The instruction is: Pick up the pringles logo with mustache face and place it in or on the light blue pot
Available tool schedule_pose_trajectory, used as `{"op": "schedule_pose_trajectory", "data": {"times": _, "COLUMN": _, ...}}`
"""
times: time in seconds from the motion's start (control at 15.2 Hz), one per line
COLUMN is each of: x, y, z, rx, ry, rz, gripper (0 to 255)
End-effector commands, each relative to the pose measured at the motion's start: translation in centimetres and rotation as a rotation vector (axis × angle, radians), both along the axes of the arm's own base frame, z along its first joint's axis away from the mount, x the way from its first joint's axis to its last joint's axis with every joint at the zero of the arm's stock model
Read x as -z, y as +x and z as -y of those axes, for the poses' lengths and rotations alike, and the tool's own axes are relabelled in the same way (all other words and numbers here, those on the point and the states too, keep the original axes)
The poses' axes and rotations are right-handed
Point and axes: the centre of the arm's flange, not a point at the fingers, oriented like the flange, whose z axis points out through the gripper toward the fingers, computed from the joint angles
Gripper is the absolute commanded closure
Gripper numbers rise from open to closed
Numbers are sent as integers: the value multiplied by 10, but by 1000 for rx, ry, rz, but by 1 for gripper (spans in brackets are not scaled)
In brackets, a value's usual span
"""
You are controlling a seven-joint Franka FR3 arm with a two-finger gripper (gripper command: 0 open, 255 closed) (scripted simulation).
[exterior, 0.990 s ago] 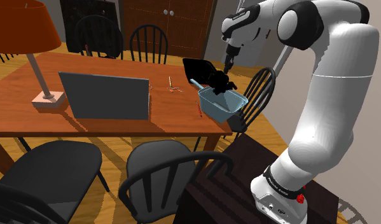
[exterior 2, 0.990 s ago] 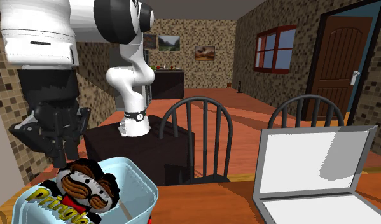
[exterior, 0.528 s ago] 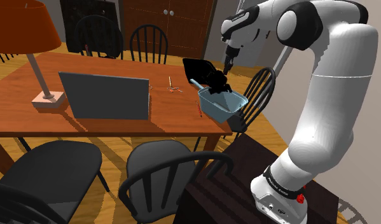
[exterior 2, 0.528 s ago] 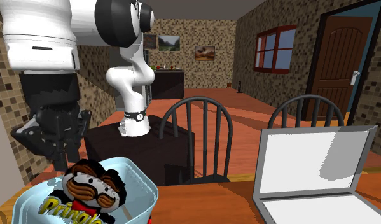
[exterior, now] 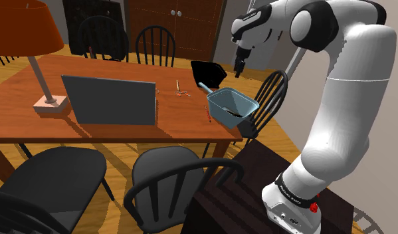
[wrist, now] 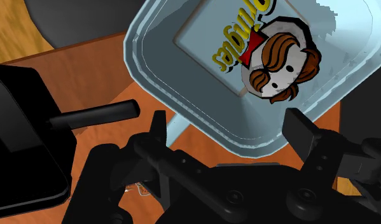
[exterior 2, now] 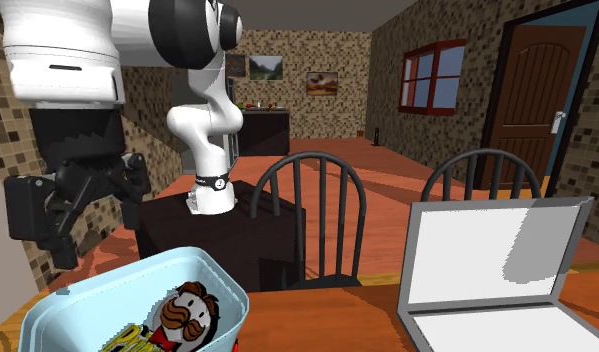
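Table [exterior: 18,93]: brown wood, the largest surface in the shoulder view.
Arm [exterior: 350,100]: white, rising from the dark stand [exterior: 237,193] and bending over the table's near corner.
Laptop [exterior: 109,100]: grey, open, well apart from the pot.
Pot [exterior: 222,114]: light blue, on the table corner nearest the stand, right below the gripper.
Gripper [wrist: 227,124]: above the pot, fingers [wrist: 303,130] spread wide, clasping nothing.
Logo [wrist: 265,54]: moustached face beside yellow lettering, lying on the pot's bottom, clear of the fingers.
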Motion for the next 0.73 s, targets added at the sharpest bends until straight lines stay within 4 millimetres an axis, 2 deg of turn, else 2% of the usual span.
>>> {"op": "schedule_pose_trajectory", "data": {"times": 0.0, "x": -20, "y": 0, "z": 0, "rx": 0, "ry": 0, "rz": 0, "gripper": 0}}
{"op": "schedule_pose_trajectory", "data": {"times": 0.13, "x": -43, "y": -1, "z": -1, "rx": 0, "ry": 0, "rz": 0, "gripper": 0}}
{"op": "schedule_pose_trajectory", "data": {"times": 0.66, "x": -43, "y": -1, "z": -1, "rx": 0, "ry": 0, "rz": 0, "gripper": 0}}
